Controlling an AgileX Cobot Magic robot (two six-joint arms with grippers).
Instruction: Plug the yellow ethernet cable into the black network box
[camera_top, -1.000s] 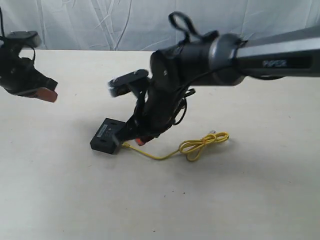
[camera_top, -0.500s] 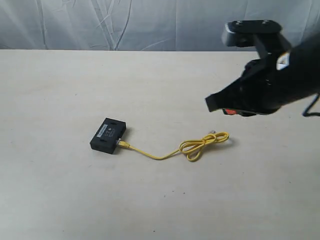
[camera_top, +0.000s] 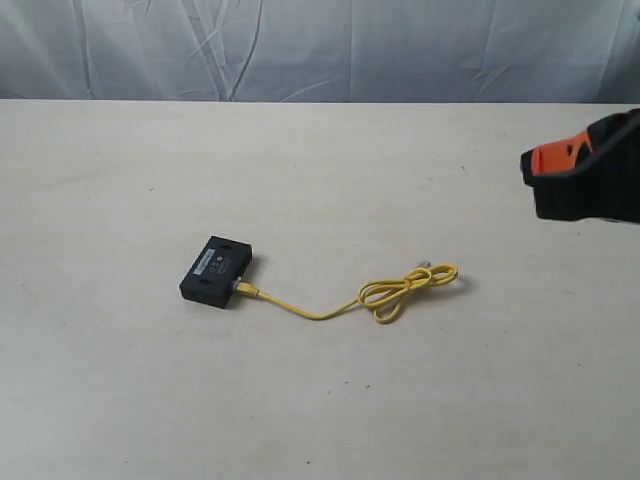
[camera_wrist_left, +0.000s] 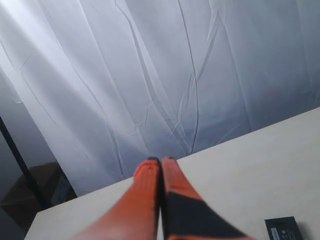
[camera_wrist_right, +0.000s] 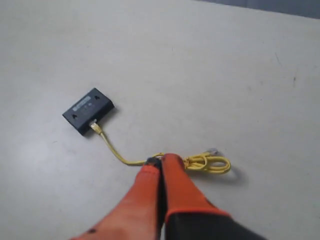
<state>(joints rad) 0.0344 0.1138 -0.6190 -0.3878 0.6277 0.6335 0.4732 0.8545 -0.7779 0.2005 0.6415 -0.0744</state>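
Observation:
The black network box lies flat on the table, left of centre, its pale label up. One end of the yellow ethernet cable sits in the box's near side; the cord runs right to a loose loop and a free clear plug. The right wrist view shows the same box and cable far below. My right gripper is shut and empty, high above the table; its orange tip shows at the right edge. My left gripper is shut on nothing, raised toward the curtain, with a corner of the box in view.
A pale wrinkled curtain hangs behind the beige table. A dark stand and a brown box show past the table's edge in the left wrist view.
My right arm has lifted off the box and drawn back to the right edge, leaving the cable plugged in. The left arm has left the exterior view.

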